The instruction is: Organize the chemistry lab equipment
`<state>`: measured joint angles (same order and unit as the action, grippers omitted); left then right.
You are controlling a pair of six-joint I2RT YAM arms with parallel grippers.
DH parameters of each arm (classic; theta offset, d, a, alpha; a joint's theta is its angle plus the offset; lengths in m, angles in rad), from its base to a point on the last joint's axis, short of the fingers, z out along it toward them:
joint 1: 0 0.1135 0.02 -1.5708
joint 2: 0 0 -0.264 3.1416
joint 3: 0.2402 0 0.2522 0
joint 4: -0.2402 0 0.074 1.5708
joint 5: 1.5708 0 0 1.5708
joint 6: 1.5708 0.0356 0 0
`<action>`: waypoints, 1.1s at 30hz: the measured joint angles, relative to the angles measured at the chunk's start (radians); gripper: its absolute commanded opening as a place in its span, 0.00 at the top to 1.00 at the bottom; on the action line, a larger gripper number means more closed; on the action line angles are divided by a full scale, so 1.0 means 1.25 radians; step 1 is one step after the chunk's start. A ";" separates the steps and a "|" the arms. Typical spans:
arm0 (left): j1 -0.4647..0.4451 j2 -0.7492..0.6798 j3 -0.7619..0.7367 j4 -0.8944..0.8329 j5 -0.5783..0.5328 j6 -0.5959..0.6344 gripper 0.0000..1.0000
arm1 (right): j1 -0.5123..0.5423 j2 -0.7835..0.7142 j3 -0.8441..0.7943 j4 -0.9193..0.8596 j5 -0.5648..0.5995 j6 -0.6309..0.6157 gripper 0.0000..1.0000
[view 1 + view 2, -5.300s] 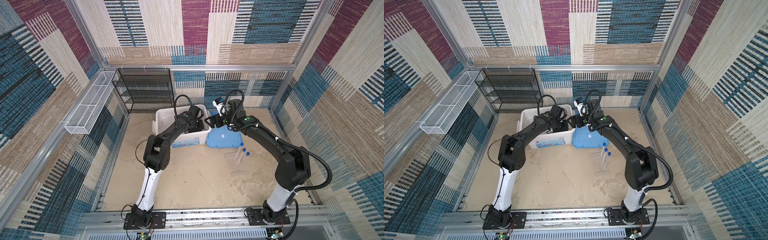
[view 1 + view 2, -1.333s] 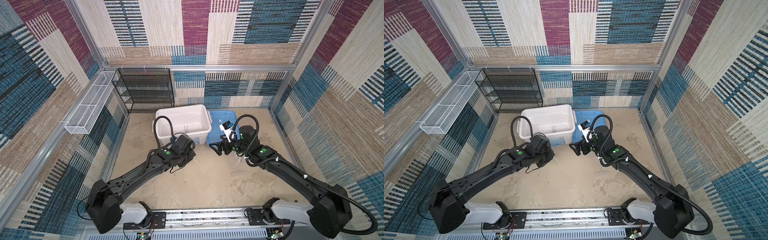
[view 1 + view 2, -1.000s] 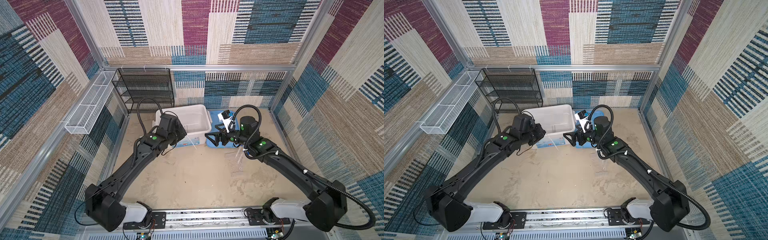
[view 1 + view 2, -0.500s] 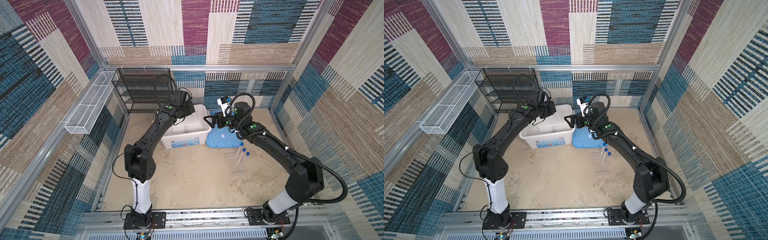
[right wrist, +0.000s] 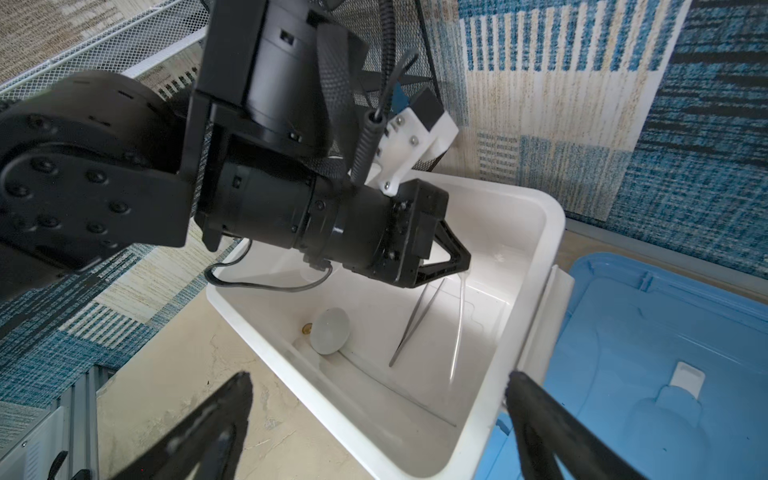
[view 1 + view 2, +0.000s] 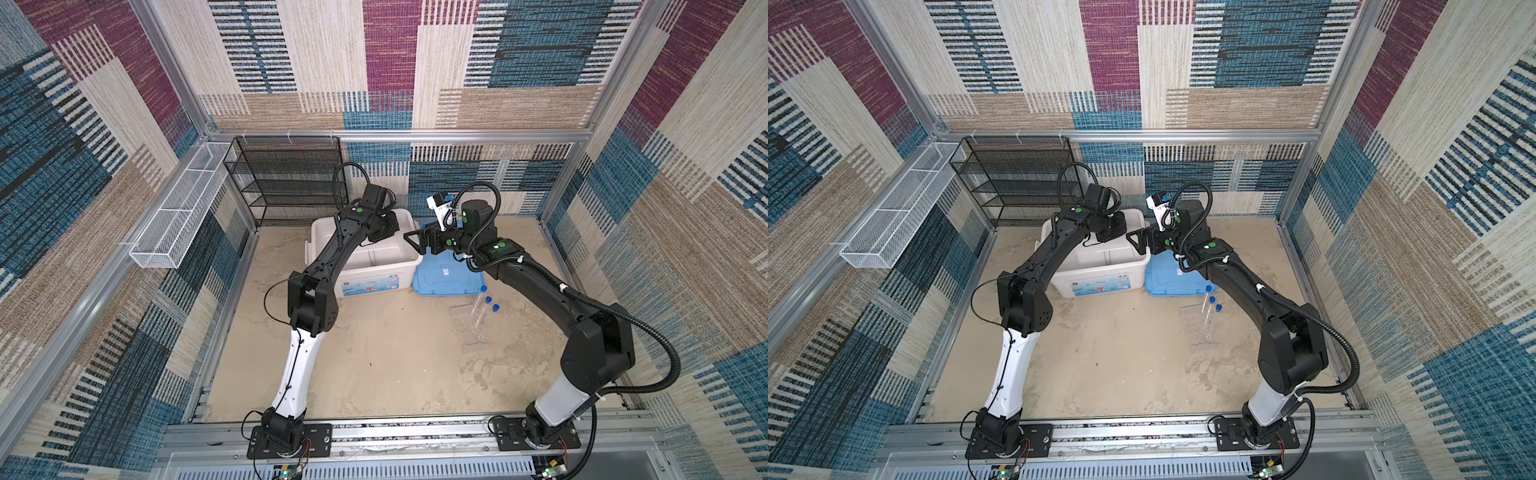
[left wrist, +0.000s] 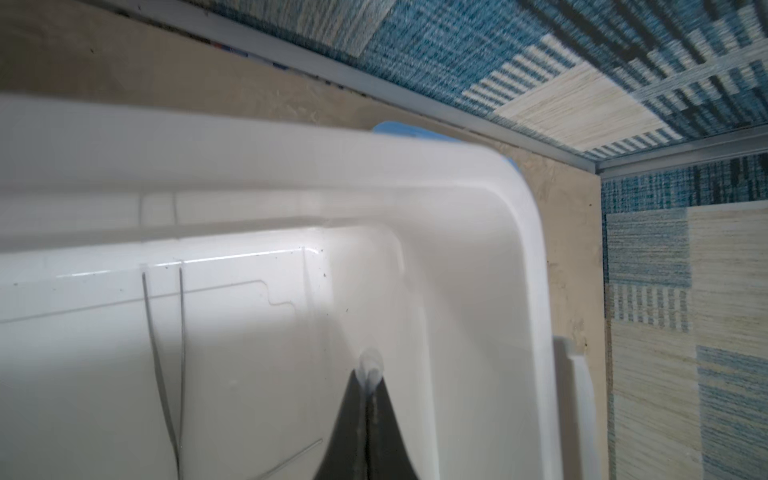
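My left gripper (image 7: 370, 378) hangs over the open white box (image 6: 365, 282), shut on the clear dropper (image 7: 370, 365). In the right wrist view the dropper's thin stem (image 5: 459, 328) points down into the box below the left gripper (image 5: 467, 259). Metal tweezers (image 5: 415, 324), a small white dish (image 5: 330, 330) and a long thin rod (image 5: 399, 395) lie on the box floor. Three blue-capped test tubes (image 6: 482, 303) lie on the table right of the box. My right gripper (image 5: 380, 386) hovers open over the box's right front corner, holding nothing.
The light-blue lid (image 6: 444, 278) lies flat right of the box. A black mesh shelf (image 6: 286, 178) stands against the back wall. A white wire basket (image 6: 178, 220) hangs on the left wall. Both arms meet closely above the box.
My left arm has swung from in front of the box up over it, carrying the dropper. My right gripper has moved back toward the box's right rim.
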<state>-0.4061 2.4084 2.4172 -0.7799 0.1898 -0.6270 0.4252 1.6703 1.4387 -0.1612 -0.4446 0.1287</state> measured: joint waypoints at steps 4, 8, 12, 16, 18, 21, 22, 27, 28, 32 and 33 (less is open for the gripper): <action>0.000 0.001 -0.045 0.020 0.014 0.002 1.00 | 0.000 0.008 0.001 -0.001 0.000 -0.011 0.04; -0.002 0.008 -0.084 0.052 0.037 0.022 1.00 | 0.001 0.016 0.002 -0.019 0.009 -0.035 0.04; -0.002 0.026 -0.091 0.071 0.048 0.042 0.97 | 0.001 0.024 0.017 -0.037 0.006 -0.064 0.05; -0.002 0.034 -0.095 0.081 0.057 0.047 0.95 | 0.002 0.043 0.052 -0.056 0.001 -0.085 0.05; -0.002 0.034 -0.100 0.083 0.057 0.052 0.93 | 0.002 0.048 0.063 -0.070 0.000 -0.092 0.05; -0.002 0.034 -0.112 0.089 0.056 0.058 0.86 | 0.002 0.048 0.064 -0.078 0.000 -0.102 0.05; -0.002 0.034 -0.116 0.090 0.056 0.059 0.84 | 0.002 0.048 0.064 -0.080 0.000 -0.104 0.05; -0.002 0.031 -0.126 0.098 0.056 0.064 0.77 | 0.002 0.048 0.064 -0.086 0.001 -0.107 0.06; -0.002 0.029 -0.130 0.100 0.056 0.065 0.74 | 0.002 0.048 0.064 -0.088 0.005 -0.107 0.06; -0.002 0.016 -0.141 0.103 0.053 0.082 0.57 | 0.002 0.047 0.072 -0.105 0.030 -0.115 0.05; -0.002 0.011 -0.141 0.104 0.049 0.085 0.54 | 0.002 0.047 0.078 -0.110 0.029 -0.116 0.05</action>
<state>-0.4091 2.4226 2.2414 -0.6502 0.2512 -0.5201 0.4278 1.7287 1.5356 -0.2989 -0.4080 -0.0162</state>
